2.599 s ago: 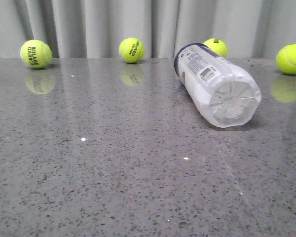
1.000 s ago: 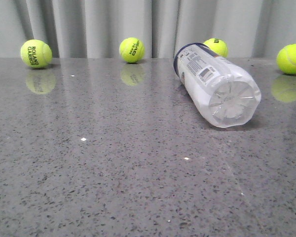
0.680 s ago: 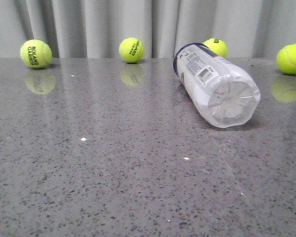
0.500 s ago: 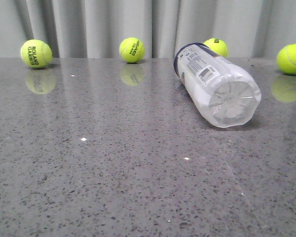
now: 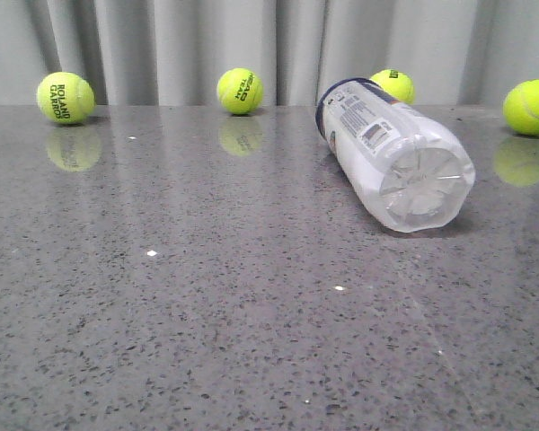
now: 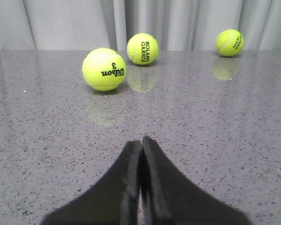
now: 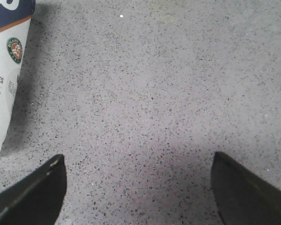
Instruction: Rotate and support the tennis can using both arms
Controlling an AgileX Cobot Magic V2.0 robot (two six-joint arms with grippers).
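Observation:
The tennis can point(image 5: 391, 154) lies on its side on the grey stone table, right of centre, its clear ribbed base toward the camera and its navy rim toward the curtain. Neither arm shows in the front view. In the right wrist view the can's side point(image 7: 4, 70) with the round green-red logo and navy-orange band sits at the edge, apart from my right gripper point(image 7: 138, 161), whose fingers stand wide open over bare table. My left gripper point(image 6: 141, 143) is shut with nothing in it, low over the table and facing tennis balls.
Several yellow-green tennis balls line the back edge by the grey curtain: one far left point(image 5: 65, 98), one in the middle point(image 5: 240, 91), one behind the can point(image 5: 393, 85), one far right point(image 5: 530, 107). A Wilson ball point(image 6: 103, 69) lies ahead of the left gripper.

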